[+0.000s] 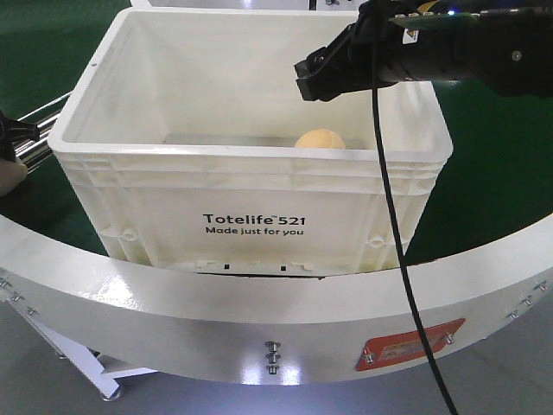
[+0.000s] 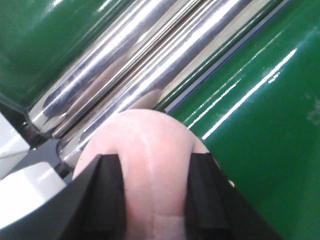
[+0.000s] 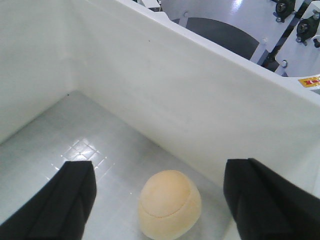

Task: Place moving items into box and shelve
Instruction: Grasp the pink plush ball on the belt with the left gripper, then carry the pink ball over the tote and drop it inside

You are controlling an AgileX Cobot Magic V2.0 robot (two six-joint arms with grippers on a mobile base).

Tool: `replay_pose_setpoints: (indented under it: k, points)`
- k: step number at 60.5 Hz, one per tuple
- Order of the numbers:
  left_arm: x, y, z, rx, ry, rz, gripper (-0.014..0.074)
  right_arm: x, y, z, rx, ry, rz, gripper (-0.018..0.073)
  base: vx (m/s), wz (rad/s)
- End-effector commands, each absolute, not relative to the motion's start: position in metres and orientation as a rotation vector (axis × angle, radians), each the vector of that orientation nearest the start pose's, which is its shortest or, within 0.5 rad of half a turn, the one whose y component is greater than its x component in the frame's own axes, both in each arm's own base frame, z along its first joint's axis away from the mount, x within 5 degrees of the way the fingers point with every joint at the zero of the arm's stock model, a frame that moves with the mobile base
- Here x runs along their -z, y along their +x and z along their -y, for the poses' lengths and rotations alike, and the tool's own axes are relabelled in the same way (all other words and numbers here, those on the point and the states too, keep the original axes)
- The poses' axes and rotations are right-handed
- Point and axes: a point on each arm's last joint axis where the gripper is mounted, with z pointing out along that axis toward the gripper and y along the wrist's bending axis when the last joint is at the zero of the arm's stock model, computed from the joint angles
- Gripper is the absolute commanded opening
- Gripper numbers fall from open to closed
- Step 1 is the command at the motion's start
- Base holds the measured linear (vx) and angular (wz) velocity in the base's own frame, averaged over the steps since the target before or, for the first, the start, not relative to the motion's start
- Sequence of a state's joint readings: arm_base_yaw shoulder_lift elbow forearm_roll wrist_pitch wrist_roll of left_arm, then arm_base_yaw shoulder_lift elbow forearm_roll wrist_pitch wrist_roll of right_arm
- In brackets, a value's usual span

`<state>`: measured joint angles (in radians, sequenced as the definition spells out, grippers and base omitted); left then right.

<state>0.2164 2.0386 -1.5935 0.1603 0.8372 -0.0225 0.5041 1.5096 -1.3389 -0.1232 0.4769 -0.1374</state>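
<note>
Far left: left gripper [image 2: 155, 170] is clamped on the pink ball [image 2: 150, 135], one black finger [image 2: 107, 185] on each flank, seam running up the middle between them. It is outside the box, over the chrome rollers [image 2: 140, 65] beside the green surface [image 2: 260, 100]. The ball bulges above the pads, so I judge it soft and light. It squashes rather than slips, but a grip too near the top could let it pop out. I want the hold across the widest part, moderate squeeze.

Centre: the box [image 1: 251, 156] is the white Totelife tote, upright and open.

Right: the yellow ball [image 1: 320, 138] lies on the box floor, nearer the far wall, apart from both grippers. The right wrist view shows its seam line, egg shape, plush look. Same handling I guess: light, compressible, might roll if nudged.

The right gripper [image 1: 309, 82] hangs above the box interior, jaws wide apart and empty, ball below and between them.

Pink ball is not yet in the box.
</note>
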Motion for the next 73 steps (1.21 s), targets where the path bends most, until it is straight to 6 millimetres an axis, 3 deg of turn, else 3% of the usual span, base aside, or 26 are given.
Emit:
replay_pose_setpoints:
  k: [1,8,16,25,37,44,54,59,64,73]
  points:
    - [-0.253,0.416,-0.103,-0.254,-0.231,-2.675,0.0277,-0.391,0.304,-0.161,-0.104,-0.707,-1.855,0.0567,0.00,0.00]
    - [-0.290,0.404,-0.097,-0.250,-0.229,-2.586,0.0246,-0.391,0.304,-0.161,-0.103,-0.708,-1.854,0.0567,0.00,0.00]
    - [-0.348,0.380,-0.078,-0.240,-0.186,-2.435,0.0238,-0.392,0.304,-0.160,-0.096,-0.712,-1.852,0.0567,0.00,0.00]
    - [-0.406,0.347,-0.039,-0.162,-0.072,-2.274,0.0239,-0.392,0.304,-0.160,-0.081,-0.721,-1.843,0.0567,0.00,0.00]
    - [-0.452,0.309,0.024,0.077,0.163,-2.099,0.0242,-0.392,0.304,-0.157,-0.047,-0.716,-1.852,0.0542,0.00,0.00]
    - [-0.462,0.301,0.052,0.211,0.274,-2.028,0.0248,-0.398,0.299,-0.153,-0.059,-0.670,-1.861,0.0515,0.00,0.00]
    - [-0.451,0.305,0.091,0.326,0.466,-2.018,0.0283,-0.410,0.288,-0.143,-0.052,-0.612,-1.874,0.0504,0.00,0.00]
    - [-0.444,0.310,0.106,0.340,0.526,-2.008,0.0358,-0.411,0.287,-0.133,-0.049,-0.536,-1.922,0.0504,0.00,0.00]
    - [-0.438,0.316,0.118,0.352,0.552,-2.005,0.0491,-0.408,0.291,-0.117,-0.041,-0.434,-1.985,0.0505,0.00,0.00]
    - [-0.433,0.319,0.118,0.344,0.551,-2.028,0.0669,-0.402,0.293,-0.097,0.028,-0.375,-2.085,0.0505,0.00,0.00]
